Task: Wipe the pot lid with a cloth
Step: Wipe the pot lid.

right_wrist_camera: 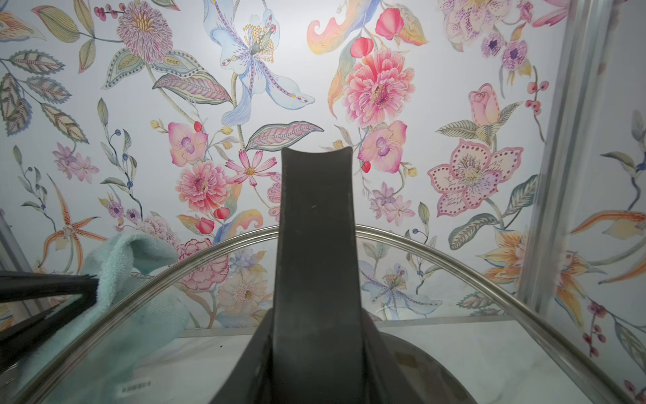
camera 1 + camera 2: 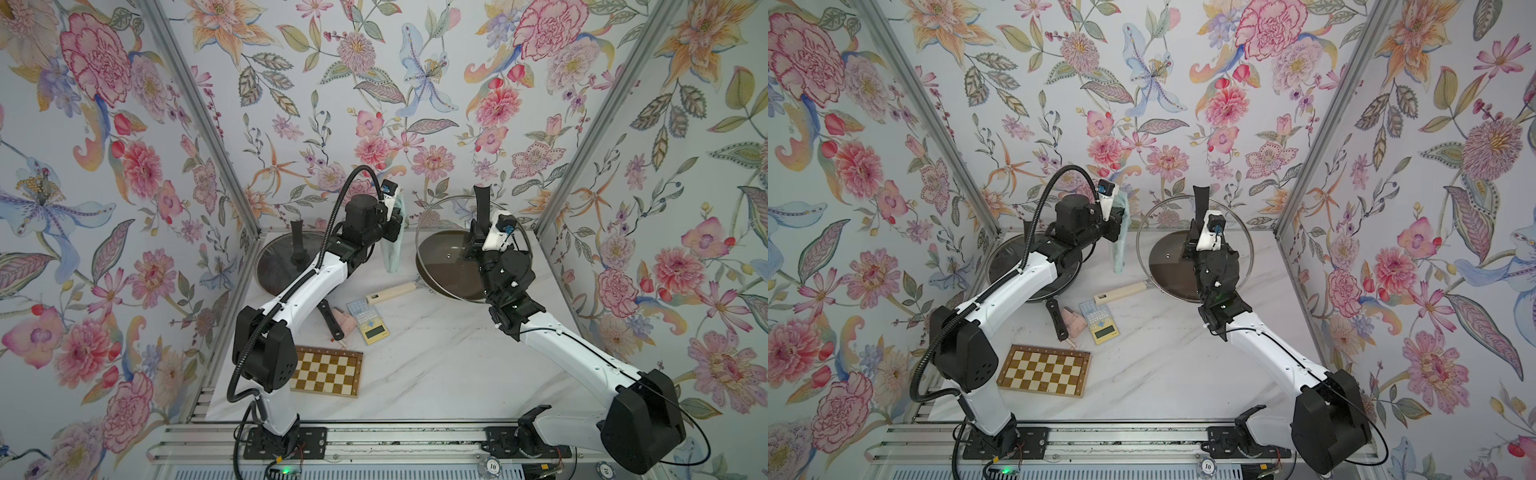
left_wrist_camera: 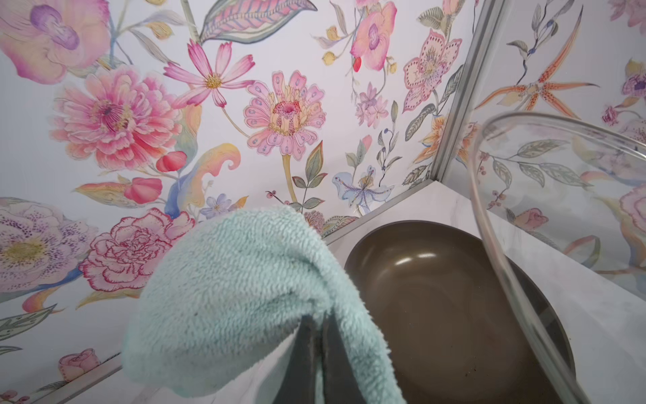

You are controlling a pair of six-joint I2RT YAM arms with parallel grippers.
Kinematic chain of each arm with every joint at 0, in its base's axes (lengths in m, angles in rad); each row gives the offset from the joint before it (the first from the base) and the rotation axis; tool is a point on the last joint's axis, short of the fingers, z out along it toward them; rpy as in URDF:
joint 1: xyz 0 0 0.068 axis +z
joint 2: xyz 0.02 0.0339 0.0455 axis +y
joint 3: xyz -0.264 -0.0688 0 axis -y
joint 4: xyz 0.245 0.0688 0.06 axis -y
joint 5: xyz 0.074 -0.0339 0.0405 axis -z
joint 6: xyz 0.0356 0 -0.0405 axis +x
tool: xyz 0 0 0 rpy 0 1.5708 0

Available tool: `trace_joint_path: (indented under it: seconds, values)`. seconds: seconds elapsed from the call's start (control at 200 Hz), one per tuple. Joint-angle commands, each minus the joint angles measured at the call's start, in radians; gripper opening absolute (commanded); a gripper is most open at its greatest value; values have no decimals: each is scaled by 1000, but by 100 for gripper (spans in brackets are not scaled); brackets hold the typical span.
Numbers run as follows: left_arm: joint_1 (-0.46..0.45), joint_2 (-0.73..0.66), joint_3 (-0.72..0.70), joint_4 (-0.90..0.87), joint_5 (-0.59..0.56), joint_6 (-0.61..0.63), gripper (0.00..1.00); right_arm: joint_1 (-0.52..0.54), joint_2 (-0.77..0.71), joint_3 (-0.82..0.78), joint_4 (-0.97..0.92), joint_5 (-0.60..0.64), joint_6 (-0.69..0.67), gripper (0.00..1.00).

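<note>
- Pot lid [image 2: 446, 218] stands nearly upright over the brown pan [image 2: 444, 270], right of centre in both top views; right gripper [image 2: 477, 241] clamps its black handle [image 2: 482, 203].
- Left gripper [image 2: 397, 228] is clenched on the cloth [image 2: 392, 255], which hangs just left of the lid's rim; contact unclear.
- Step judged: bringing cloth to glass. Next move calls for pressing and sweeping across, lid steady.

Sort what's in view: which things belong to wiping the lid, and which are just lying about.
For the job: glass lid, held up by the right gripper; mint cloth, in the left gripper.
Lying about: brown pan, lidded dark pan, calculator, chessboard, small pink item.
</note>
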Motion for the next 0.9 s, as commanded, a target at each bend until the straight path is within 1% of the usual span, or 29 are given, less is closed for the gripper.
trace_joint_path:
  seconds: [0.0,0.06,0.17,0.28,0.475,0.59,0.635,0.65,0.796,0.896]
  values:
    - [-26,-24,3,54,-9,13,0,7,1,78,171,-129,12,0]
    - [-28,-11,18,54,7,5,0,17,1,84,151,-153,-11,0]
    - [-45,10,46,48,32,12,0,41,-22,85,110,-156,-39,0]
    - [-56,13,56,51,52,14,0,80,-83,65,43,-132,-94,0]
    - [-59,12,61,96,105,-21,0,114,-170,15,1,-81,-98,0]
    - [-83,12,48,115,150,-34,0,141,-191,7,-9,-60,-100,0]
    - [-96,11,37,115,149,-34,0,144,-197,3,-15,-55,-95,0]
    - [-99,9,31,116,149,-38,0,171,-199,1,-18,-53,-91,0]
    - [-108,-30,-67,206,156,-118,0,222,-212,-25,-12,-25,-79,0]
    - [-108,-52,-88,210,149,-121,0,235,-224,-15,-58,-30,-78,0]
